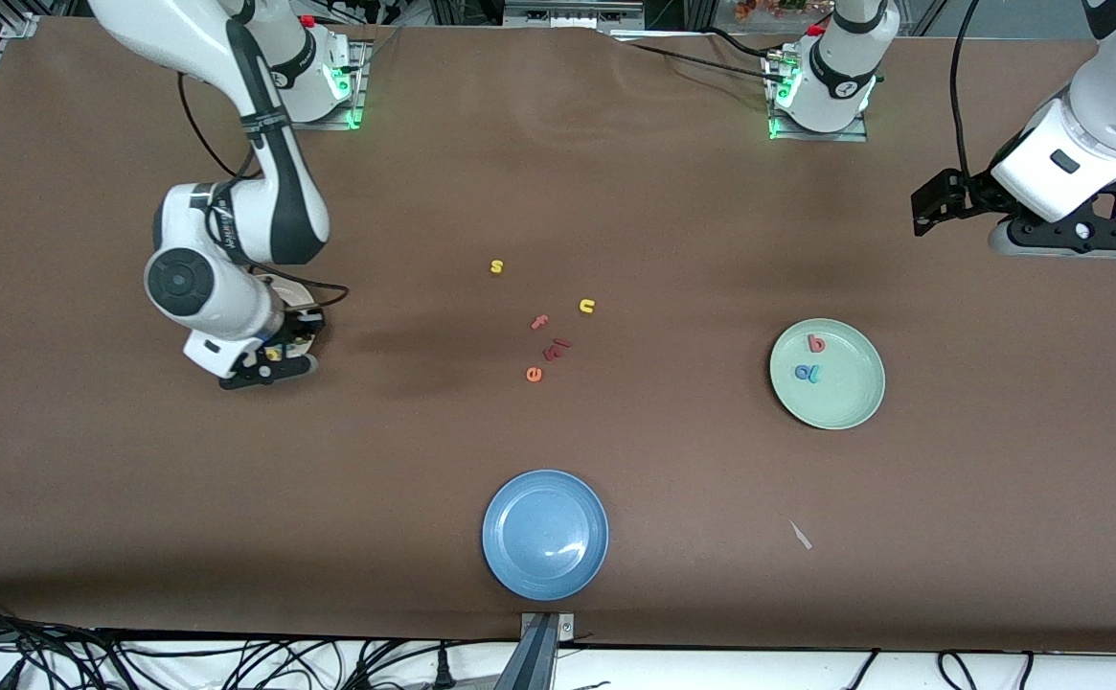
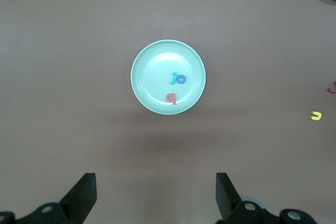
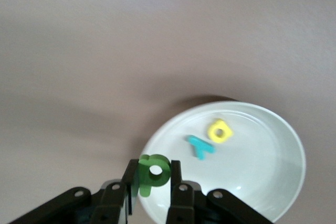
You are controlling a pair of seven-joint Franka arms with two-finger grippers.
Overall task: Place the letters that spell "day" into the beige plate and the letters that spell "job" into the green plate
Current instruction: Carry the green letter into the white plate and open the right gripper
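A: Nearest the camera, the round blue plate (image 1: pixel 545 534) is empty. Next, the pale mint-green plate (image 1: pixel 827 374) at the left arm's end holds the salmon-pink foam "b" (image 1: pixel 815 343), blue ring "o" (image 1: pixel 803 372) and teal hook "j" (image 1: pixel 814 374).

B: And the right tool (image 3: pixel 155 190)?

A: Clamped on the green foam "d" (image 3: pixel 153 173), above the rim of the cream-beige plate (image 3: pixel 273 177), which holds the yellow "a" (image 3: pixel 219 130) and teal "y" (image 3: pixel 200 147).

B: Risk?

A: Released there, the "d" may strike the rim and fall onto the brown counter (image 1: pixel 672 211). Light foam may also cling to a finger pad.

B: Left tool (image 2: pixel 156 195)?

A: Waiting high over the counter, jaws wide apart, empty.
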